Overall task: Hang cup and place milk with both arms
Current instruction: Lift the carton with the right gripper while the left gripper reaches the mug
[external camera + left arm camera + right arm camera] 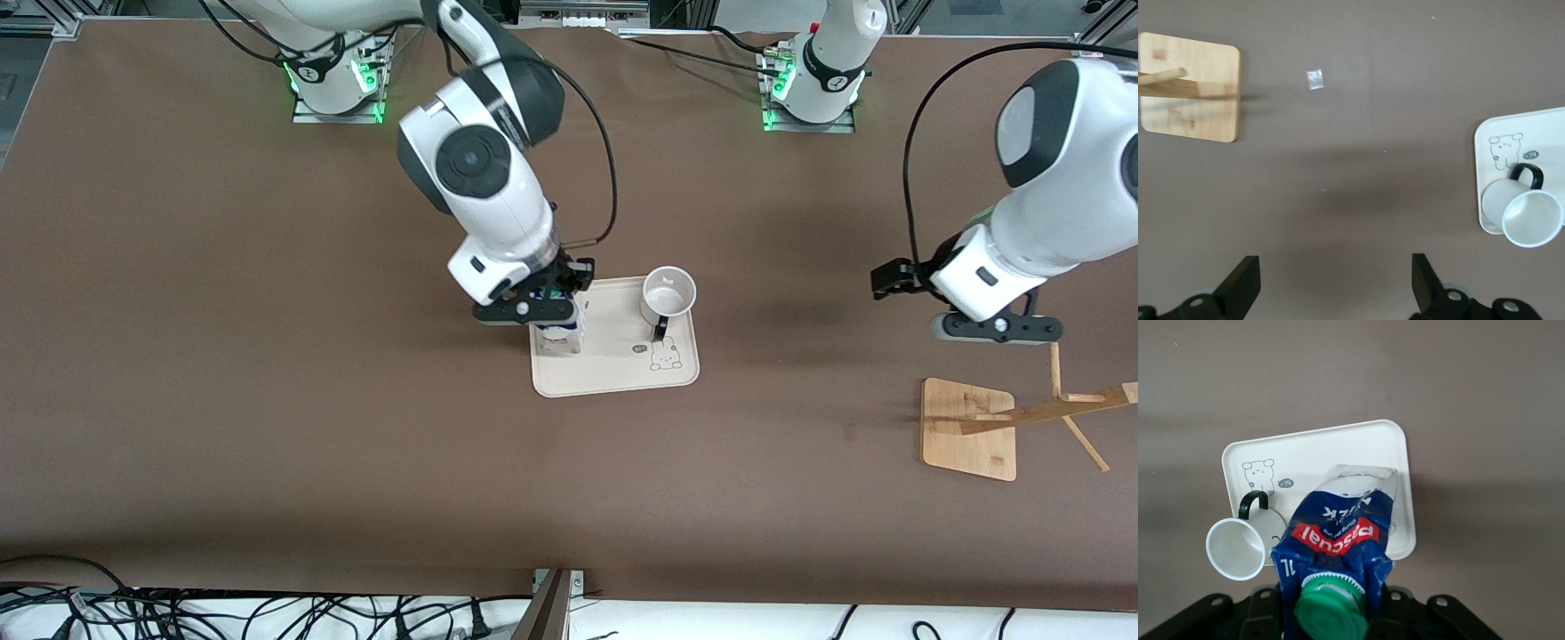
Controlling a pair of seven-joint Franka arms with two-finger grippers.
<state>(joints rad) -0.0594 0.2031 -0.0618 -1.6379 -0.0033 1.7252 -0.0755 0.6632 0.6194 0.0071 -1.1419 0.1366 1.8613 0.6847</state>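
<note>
The cup [668,296] stands on the tray [613,369] and the milk is held above the tray. The rack [969,428] sits well apart, toward the left arm's end.

Small white cup [669,294] with black loop handle, upright and mouth open upward, standing on the cream tray [622,378] just right of frame centre in the front view, handle pointing toward the lower edge of the picture. Dark-blue milk [1335,540] carton (green cap, red and white label, white base), upright in the air above the same tray's left part, top clasped by the right gripper [533,307].
</note>
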